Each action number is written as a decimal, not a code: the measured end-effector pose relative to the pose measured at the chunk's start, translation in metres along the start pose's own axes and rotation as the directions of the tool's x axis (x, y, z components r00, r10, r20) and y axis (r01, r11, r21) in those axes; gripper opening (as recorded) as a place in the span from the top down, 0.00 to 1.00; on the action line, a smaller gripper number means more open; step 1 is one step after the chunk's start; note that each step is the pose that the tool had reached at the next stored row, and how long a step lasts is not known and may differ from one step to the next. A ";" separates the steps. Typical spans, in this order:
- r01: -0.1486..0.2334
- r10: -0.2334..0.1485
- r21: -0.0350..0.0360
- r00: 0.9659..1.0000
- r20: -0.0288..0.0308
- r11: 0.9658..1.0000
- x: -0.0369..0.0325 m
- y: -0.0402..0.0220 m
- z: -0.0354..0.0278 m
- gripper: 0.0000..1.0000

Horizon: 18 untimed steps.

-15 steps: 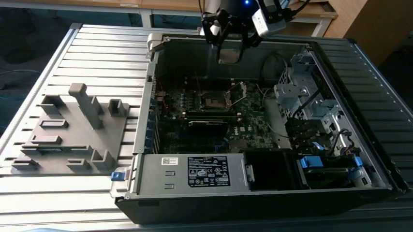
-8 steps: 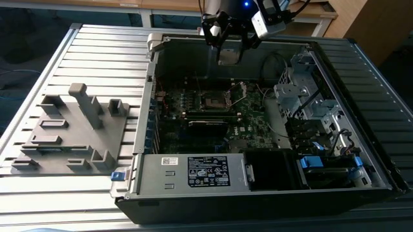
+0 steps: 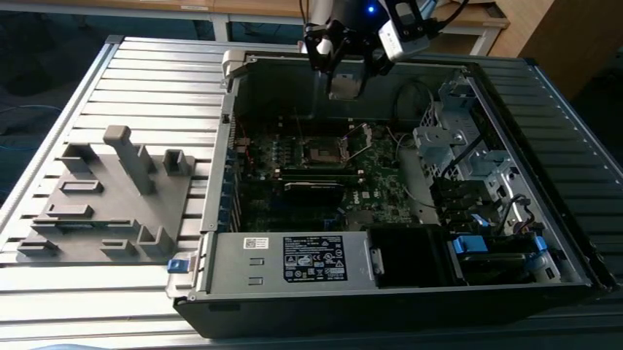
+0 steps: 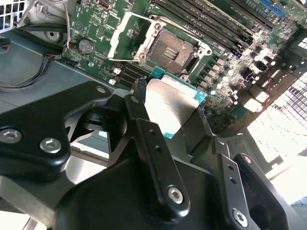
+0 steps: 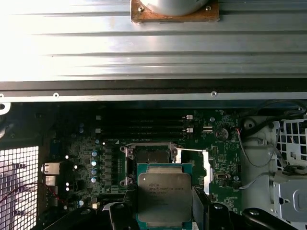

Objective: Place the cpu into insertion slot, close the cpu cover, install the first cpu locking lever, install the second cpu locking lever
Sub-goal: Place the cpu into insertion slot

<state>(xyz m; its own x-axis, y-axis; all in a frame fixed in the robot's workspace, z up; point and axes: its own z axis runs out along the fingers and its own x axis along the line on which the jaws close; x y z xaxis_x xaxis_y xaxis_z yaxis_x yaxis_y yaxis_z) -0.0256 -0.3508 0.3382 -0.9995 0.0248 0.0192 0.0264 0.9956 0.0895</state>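
The cpu (image 5: 164, 194) carries several lines of small print on its silver face, and a white and black printed label (image 3: 316, 257) sits on the metal box at the near end of the case (image 3: 545, 240).

In the exterior view, the arm comes in from above and the gripper (image 3: 346, 69) hangs over the far wall of the open case, above the board (image 3: 375, 197) and well apart from the slot (image 3: 322, 151). The case lies on a slatted metal table (image 3: 156, 80), and a grey fixture (image 3: 107, 197) rests on the exterior view's left.

In both wrist views the gripper's 2 black fingers (image 4: 139, 96) are closed narrowly on opposite edges of the cpu, which hangs in the air, not touching the board. The chip is a little longer than it is wide. In the first wrist view its metal face is turned to the camera and its edges run parallel to the slot's rim.

The slot is bare, its dark contact field showing in the second wrist view. The cover (image 4: 127, 36) stands swung up at 1 side of it. Long memory slots (image 4: 211, 21) run along the slot's other side.
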 end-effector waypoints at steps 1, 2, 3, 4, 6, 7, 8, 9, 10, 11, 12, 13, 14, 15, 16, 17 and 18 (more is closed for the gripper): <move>0.000 0.000 0.000 1.000 0.000 1.000 0.0000 0.0000 0.0006 0.46; 0.000 0.000 0.000 1.000 0.000 1.000 0.0000 -0.0001 0.0012 0.46; 0.000 0.000 0.000 1.000 0.000 1.000 -0.0001 -0.0001 0.0018 0.46; 0.000 0.000 0.000 1.000 0.000 1.000 -0.0001 -0.0002 0.0022 0.46; 0.000 0.000 0.000 1.000 0.000 1.000 -0.0001 -0.0002 0.0029 0.46; 0.000 0.000 0.000 1.000 0.000 1.000 -0.0001 -0.0003 0.0032 0.46; 0.000 0.000 0.000 1.000 0.000 1.000 -0.0001 -0.0003 0.0034 0.46; 0.000 0.000 0.000 1.000 0.000 1.000 -0.0001 -0.0003 0.0036 0.46; 0.000 0.000 0.000 1.000 0.000 1.000 -0.0001 -0.0003 0.0040 0.46; 0.000 0.000 0.000 1.000 0.000 1.000 -0.0001 -0.0004 0.0043 0.46; 0.000 0.000 0.000 1.000 0.000 1.000 -0.0001 -0.0004 0.0046 0.46; 0.000 0.000 0.000 1.000 0.000 1.000 -0.0001 -0.0004 0.0049 0.46; 0.000 0.000 0.000 1.000 0.000 1.000 -0.0001 -0.0004 0.0051 0.46; 0.000 0.000 0.001 1.000 0.000 1.000 -0.0001 -0.0005 0.0053 0.46; 0.000 0.000 0.000 1.000 0.000 1.000 -0.0001 -0.0005 0.0055 0.46; 0.000 0.000 0.000 1.000 0.000 1.000 -0.0001 -0.0005 0.0057 0.46; 0.000 0.000 0.000 1.000 0.000 1.000 -0.0002 -0.0007 0.0081 0.46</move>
<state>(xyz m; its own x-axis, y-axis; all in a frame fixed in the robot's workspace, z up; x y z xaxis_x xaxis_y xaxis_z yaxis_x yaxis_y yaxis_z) -0.0256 -0.3508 0.3301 -0.9995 0.0248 0.0193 0.0264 0.9957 0.0890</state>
